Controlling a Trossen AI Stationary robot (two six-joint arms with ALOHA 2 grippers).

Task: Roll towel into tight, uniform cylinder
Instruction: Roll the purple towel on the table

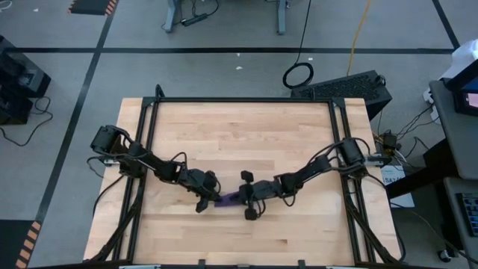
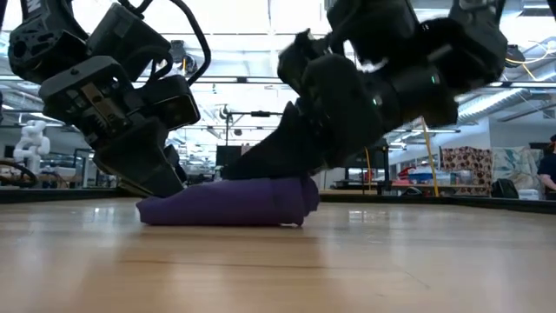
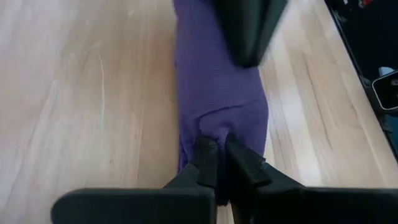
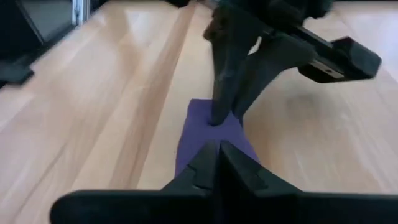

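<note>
The purple towel [image 1: 228, 199] lies as a short, narrow roll on the wooden table [image 1: 246, 134], its length running left to right; it also shows in the low view [image 2: 228, 203]. My left gripper [image 1: 211, 197] stands at the roll's left end, shut on it [image 3: 215, 157]. My right gripper [image 1: 246, 200] is at the roll's right end with its fingers shut [image 4: 217, 152]. The white tag does not show. My left gripper pinches a pucker of cloth at the towel's left end [image 3: 214, 134] between its two fingertips. The fingers slant down from the table's left and lie along the roll. The roll lies on the table. My right gripper's shut fingertips [image 3: 247, 53] lie on top of the towel near its right end [image 4: 208, 134], slanting down from the table's right. Whether cloth is caught between them I cannot tell.
Bare wood lies all round the towel. A black frame rail [image 1: 243, 99] runs along the table's far edge and its sides. Both arms reach in low over the table from its left and right.
</note>
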